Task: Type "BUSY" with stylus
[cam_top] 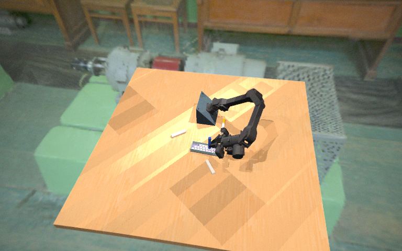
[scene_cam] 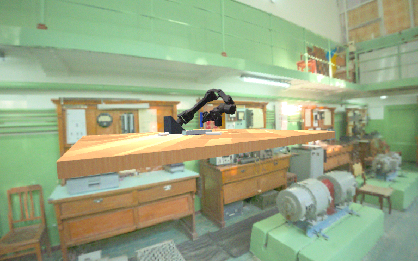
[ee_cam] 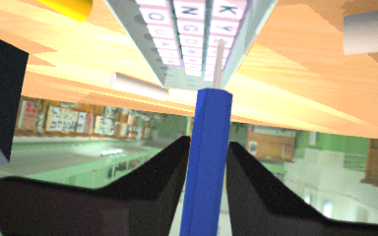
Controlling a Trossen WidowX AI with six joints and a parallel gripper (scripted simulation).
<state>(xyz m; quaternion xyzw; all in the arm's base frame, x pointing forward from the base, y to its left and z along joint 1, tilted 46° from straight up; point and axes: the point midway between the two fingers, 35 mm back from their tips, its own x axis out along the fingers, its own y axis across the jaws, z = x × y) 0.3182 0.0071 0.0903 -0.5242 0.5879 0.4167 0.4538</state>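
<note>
My gripper [cam_top: 210, 145] [scene_cam: 202, 118] [ee_cam: 209, 147] is shut on the blue stylus [cam_top: 209, 140] [scene_cam: 201, 119] [ee_cam: 213, 115], which stands upright with its thin pale tip downward. The keyboard [cam_top: 201, 152] [scene_cam: 194, 132] [ee_cam: 253, 25] lies flat on the desk under the stylus, with pink-white keys in a grey frame. In the wrist view the tip overlaps the row with K and Y, just past the Y key. The letter under it is covered. The tip looks very near the key tops; whether it touches cannot be told. The gripper hides the keyboard's right end in the top view.
One white stick [cam_top: 178, 133] [scene_cam: 164, 134] [ee_cam: 140, 86] lies left of the keyboard, another white stick [cam_top: 210, 167] [scene_cam: 213, 133] [ee_cam: 361, 33] in front. A yellow-and-white stick [cam_top: 223, 121] [ee_cam: 66, 6] lies behind the gripper. The dark wedge base [cam_top: 204, 112] [scene_cam: 172, 124] [ee_cam: 10, 93] stands behind the keyboard.
</note>
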